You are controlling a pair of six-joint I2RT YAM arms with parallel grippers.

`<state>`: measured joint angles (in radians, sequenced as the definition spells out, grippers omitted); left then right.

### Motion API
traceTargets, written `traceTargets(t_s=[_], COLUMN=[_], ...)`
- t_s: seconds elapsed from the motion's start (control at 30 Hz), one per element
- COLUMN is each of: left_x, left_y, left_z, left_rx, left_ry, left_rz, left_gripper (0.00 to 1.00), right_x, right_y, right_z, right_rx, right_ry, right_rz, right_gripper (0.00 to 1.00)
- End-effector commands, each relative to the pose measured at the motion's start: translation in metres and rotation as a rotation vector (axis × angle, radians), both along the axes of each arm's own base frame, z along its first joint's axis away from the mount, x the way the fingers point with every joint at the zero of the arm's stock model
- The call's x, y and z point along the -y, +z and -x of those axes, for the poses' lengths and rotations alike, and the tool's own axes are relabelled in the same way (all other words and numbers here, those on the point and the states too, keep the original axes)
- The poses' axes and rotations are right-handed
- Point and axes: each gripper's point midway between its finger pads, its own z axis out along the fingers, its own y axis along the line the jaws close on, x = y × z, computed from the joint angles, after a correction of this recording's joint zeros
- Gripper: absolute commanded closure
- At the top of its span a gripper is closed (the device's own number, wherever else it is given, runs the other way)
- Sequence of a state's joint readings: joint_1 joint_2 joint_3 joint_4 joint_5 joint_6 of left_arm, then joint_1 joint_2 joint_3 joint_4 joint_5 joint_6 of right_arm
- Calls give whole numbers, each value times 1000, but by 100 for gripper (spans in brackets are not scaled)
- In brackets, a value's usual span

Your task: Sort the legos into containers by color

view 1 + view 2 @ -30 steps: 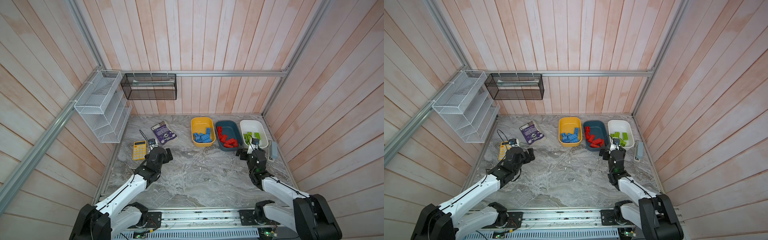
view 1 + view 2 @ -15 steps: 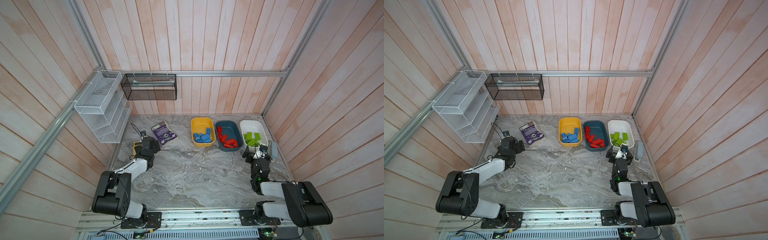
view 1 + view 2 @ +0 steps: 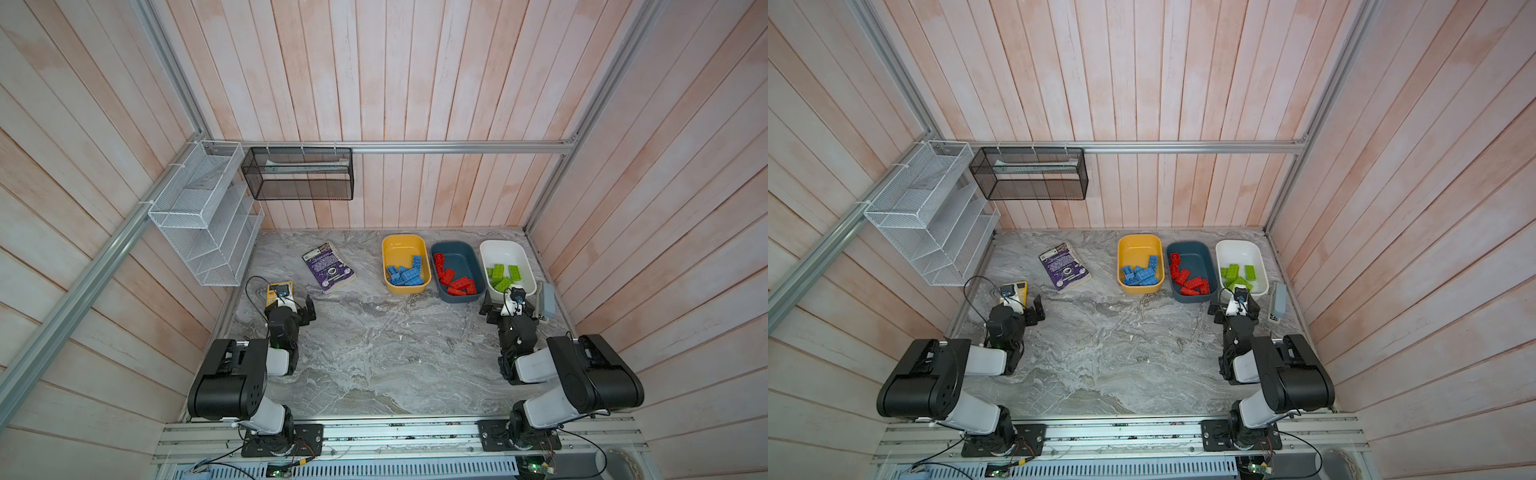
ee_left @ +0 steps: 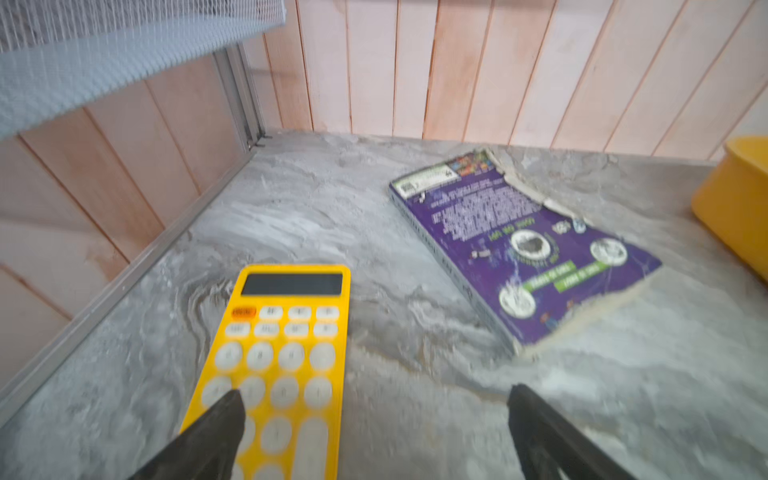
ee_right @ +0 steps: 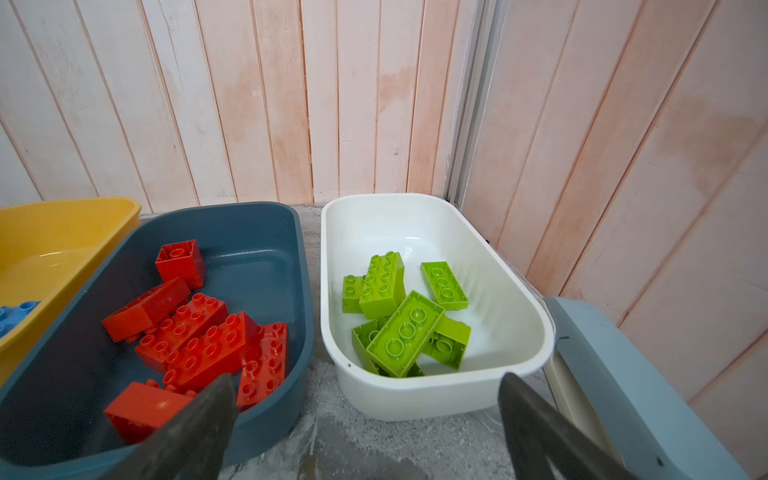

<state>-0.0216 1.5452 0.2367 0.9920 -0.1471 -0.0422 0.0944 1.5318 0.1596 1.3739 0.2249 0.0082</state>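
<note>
The legos lie sorted in three containers at the back right in both top views. Blue legos (image 3: 405, 272) fill the yellow tub (image 3: 402, 237). Red legos (image 3: 455, 280) (image 5: 199, 332) are in the teal tub (image 3: 457, 257) (image 5: 249, 257). Green legos (image 3: 505, 276) (image 5: 399, 328) sit in the white tub (image 3: 500, 251) (image 5: 395, 224). My right gripper (image 3: 510, 309) (image 5: 368, 379) hangs open and empty just in front of the teal and white tubs. My left gripper (image 3: 291, 309) (image 4: 376, 392) is open and empty at the left, one finger over the calculator.
A yellow calculator (image 3: 279, 287) (image 4: 286, 345) and a purple book (image 3: 328, 266) (image 4: 519, 249) lie at the left. A white wire rack (image 3: 203, 216) and a black mesh basket (image 3: 297, 174) hang on the walls. A grey-blue device (image 3: 546, 299) (image 5: 623, 374) lies beside the white tub.
Both arms have folded back toward their bases. The left gripper moved left to the calculator, and the right gripper shifted right in front of the white tub. Both stayed open.
</note>
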Motion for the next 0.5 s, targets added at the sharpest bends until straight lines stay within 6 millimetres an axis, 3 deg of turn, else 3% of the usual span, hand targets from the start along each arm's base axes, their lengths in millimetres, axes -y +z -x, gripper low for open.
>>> traceTargets(t_s=[0.0, 0.47], left_x=[1, -2], left_y=[46, 47], left_z=[-23, -20], left_rx=[157, 171], left_ry=[-23, -23], left_rz=[10, 12], left_gripper=[0, 0], right_x=[-4, -3], right_y=[-2, -2], right_z=[-13, -16], right_rx=[-32, -36], right_ry=[55, 68], right_rz=[-12, -22], right_gripper=[0, 0])
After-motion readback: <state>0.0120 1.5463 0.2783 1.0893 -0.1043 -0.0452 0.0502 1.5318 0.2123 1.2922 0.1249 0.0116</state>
